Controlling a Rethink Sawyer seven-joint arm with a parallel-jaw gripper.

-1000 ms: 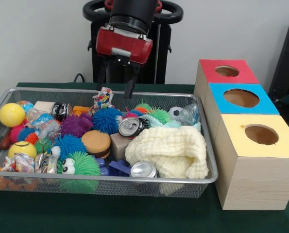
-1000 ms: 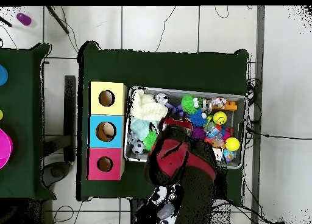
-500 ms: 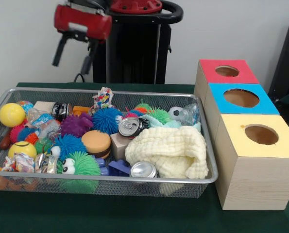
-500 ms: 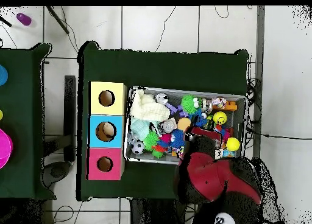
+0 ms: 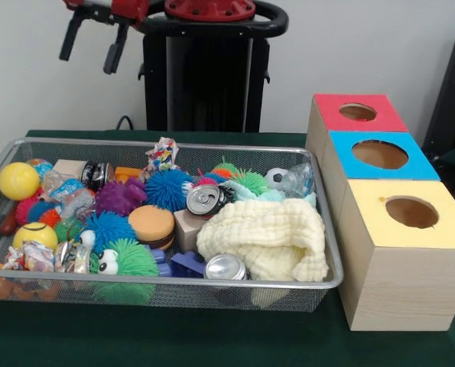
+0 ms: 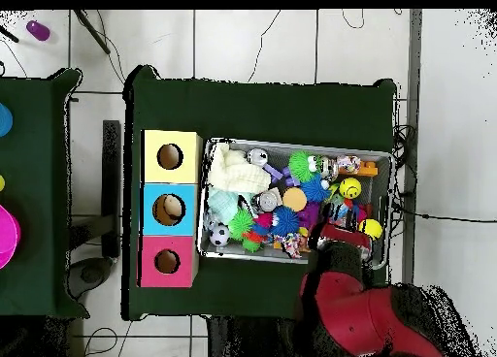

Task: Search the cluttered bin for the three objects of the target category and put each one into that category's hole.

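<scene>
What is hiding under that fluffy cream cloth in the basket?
The cream cloth is piled over the basket's contents. A silver can pokes out at its front edge; whatever lies beneath the cloth is covered.

Boxes: red (image 5: 355,112), blue (image 5: 380,154), yellow (image 5: 411,212) tops on pale wood. Silver mesh bin (image 5: 212,281) on a dark green table (image 5: 212,336); cream cloth (image 5: 265,237), yellow ball (image 5: 18,180), black-and-white soccer ball (image 5: 276,177).
</scene>
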